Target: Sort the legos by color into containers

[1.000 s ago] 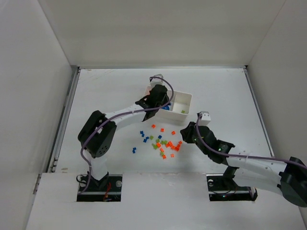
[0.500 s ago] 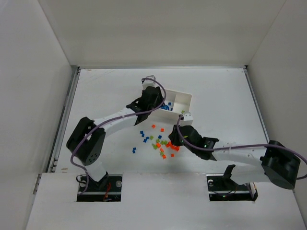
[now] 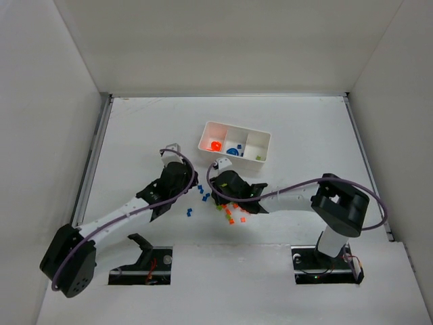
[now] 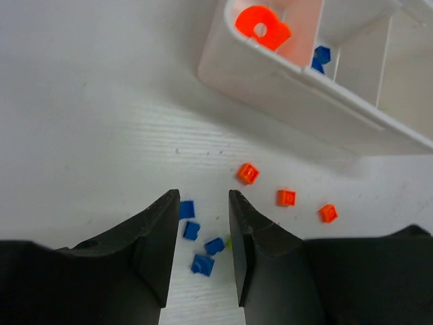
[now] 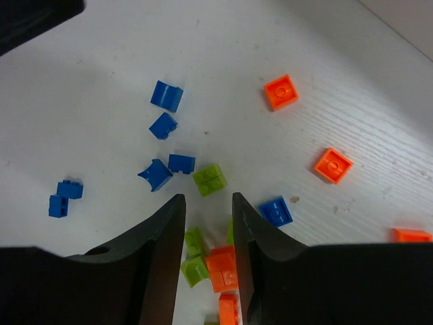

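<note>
Left jaws: narrowly parted, empty, over your blue legos (image 4: 191, 230).
Right jaws: narrowly parted, empty, over a green lego (image 5: 210, 179).
Tray (image 3: 238, 128): orange-red, blue, green pieces inside; others loose on table (image 3: 135, 135) nearby.

We are holding the left arm (image 3: 125, 215) and right arm (image 3: 287, 198) low and stretched inward, the left gripper (image 4: 203, 203) and right gripper (image 5: 205, 203) nearly meeting, jaws each parted narrowly, gripping nothing.

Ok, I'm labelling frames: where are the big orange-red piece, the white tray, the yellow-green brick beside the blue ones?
orange-red piece (image 4: 262, 27), left wrist view, top face.
white tray (image 4: 291, 88), left wrist view, near wall.
yellow-green brick (image 5: 210, 179), right wrist view, top.
</note>
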Available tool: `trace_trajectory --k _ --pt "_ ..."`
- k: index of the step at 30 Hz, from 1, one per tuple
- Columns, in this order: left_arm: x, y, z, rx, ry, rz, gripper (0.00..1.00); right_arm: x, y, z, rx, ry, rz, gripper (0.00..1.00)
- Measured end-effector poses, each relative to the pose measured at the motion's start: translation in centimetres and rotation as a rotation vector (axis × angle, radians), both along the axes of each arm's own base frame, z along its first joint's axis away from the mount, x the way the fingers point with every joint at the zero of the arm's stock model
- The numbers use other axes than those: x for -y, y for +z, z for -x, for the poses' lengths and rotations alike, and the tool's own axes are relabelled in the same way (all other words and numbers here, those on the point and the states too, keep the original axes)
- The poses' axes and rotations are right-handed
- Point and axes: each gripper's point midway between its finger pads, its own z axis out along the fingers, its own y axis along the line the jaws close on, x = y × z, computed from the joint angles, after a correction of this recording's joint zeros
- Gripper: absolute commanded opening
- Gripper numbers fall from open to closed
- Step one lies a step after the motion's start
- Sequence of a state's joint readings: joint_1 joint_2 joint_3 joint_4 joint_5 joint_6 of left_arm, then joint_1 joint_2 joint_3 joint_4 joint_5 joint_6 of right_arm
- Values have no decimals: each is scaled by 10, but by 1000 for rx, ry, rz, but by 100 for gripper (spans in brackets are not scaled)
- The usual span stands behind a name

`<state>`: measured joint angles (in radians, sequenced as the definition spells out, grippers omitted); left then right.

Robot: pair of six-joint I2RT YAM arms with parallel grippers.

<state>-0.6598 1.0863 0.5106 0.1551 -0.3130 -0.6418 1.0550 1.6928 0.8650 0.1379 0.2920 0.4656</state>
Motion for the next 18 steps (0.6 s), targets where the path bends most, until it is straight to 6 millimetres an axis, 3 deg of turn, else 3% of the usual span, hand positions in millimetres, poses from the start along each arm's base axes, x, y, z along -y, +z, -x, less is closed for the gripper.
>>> trace_trajectory --k 5,11,16,18 --pt "-22 -15 24 -36 30 2 31 0 -11 3 -8 59 64 43" --pt "-34 -41 46 -112 35 -32 31 -8 -22 2 -27 115 124 43" --pt "-36 -48 54 -143 26 -41 31 -13 -23 -1 -24 135 145 38" --pt "-34 -46 56 -141 18 -34 31 -14 -24 -2 -22 137 149 31"
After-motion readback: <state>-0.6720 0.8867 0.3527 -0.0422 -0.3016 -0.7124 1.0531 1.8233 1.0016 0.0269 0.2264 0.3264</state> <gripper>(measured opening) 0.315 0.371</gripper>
